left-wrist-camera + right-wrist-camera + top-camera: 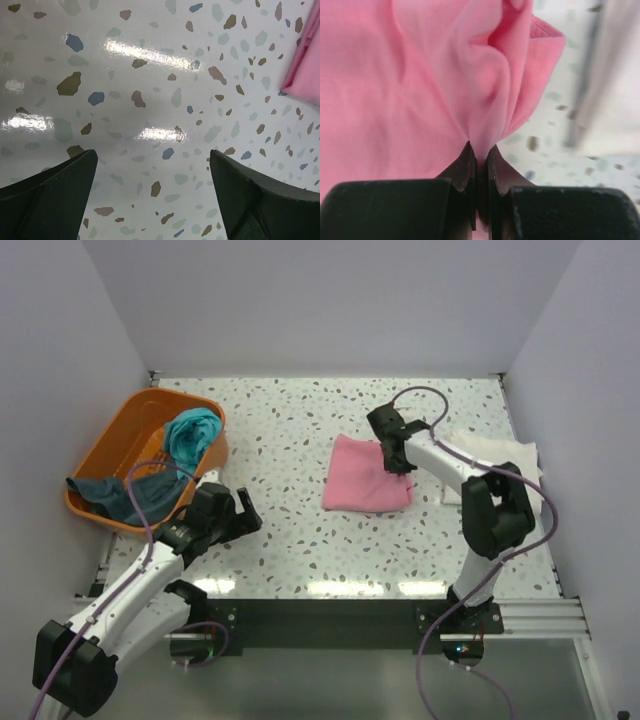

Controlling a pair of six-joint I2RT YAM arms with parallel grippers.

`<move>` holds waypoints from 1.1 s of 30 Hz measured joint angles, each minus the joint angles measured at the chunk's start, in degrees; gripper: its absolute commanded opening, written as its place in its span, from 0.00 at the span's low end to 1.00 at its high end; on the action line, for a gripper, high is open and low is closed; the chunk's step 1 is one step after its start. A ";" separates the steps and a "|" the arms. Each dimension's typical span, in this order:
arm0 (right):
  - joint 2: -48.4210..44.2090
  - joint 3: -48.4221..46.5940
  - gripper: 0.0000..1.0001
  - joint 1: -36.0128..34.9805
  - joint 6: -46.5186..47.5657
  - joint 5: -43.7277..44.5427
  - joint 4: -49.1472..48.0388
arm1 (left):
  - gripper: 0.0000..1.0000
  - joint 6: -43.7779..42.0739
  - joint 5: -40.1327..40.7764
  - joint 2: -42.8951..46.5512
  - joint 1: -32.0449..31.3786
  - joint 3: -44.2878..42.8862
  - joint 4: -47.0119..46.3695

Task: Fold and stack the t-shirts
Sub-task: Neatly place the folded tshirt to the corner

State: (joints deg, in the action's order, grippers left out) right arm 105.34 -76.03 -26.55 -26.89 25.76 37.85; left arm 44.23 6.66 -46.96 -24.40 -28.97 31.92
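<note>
I worry the fold could spill: my right gripper (480, 152) pinches only a thin pleat of the pink t-shirt (365, 487), lying folded right of centre on the bench (290, 420), so any drag may undo it. Those jaws are clamped on cloth; the left gripper (152, 160) gapes wide, empty, near the front-left corner.

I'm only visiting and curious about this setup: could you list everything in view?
pink t-shirt: one, pink, folded, mid-table
cream-white t-shirt: one, cream-white, table's right edge, partly under the right arm
teal t-shirt: one, teal, bunched in the basket
dark slate-blue t-shirt: one, slate-blue, draped over the basket's near rim
basket: one, orange, left side of table
table: one, white, speckled
left gripper: one, black, open over bare table
right gripper: one, black, shut on pink t-shirt
</note>
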 measured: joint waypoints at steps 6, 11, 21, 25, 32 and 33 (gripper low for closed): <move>-9.01 -0.42 0.00 4.07 7.06 11.21 10.62 | 1.00 -0.39 0.00 -1.07 0.00 -0.57 -0.09; -10.64 -2.12 0.00 7.98 13.44 17.88 14.25 | 1.00 -0.48 0.00 -1.05 0.00 -0.57 -0.15; -10.95 -10.88 0.00 14.93 22.95 23.19 16.96 | 1.00 -1.03 0.07 -3.91 0.00 -0.81 -0.96; -10.95 -15.02 0.00 15.93 24.24 23.06 18.75 | 1.00 -1.40 0.33 -4.04 0.00 -0.81 -0.96; -11.15 -20.83 0.00 17.49 24.33 22.69 22.08 | 1.00 -1.42 1.11 -4.07 0.00 -0.81 -0.96; -11.37 -20.94 0.00 17.86 24.26 22.58 22.18 | 1.00 -1.42 1.11 -4.07 0.00 -0.81 -0.96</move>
State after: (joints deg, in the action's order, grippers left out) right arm 93.97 -96.97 -8.69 -2.63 48.34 60.03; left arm 42.81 7.77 -51.03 -24.40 -29.78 30.96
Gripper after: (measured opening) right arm 0.060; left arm 0.997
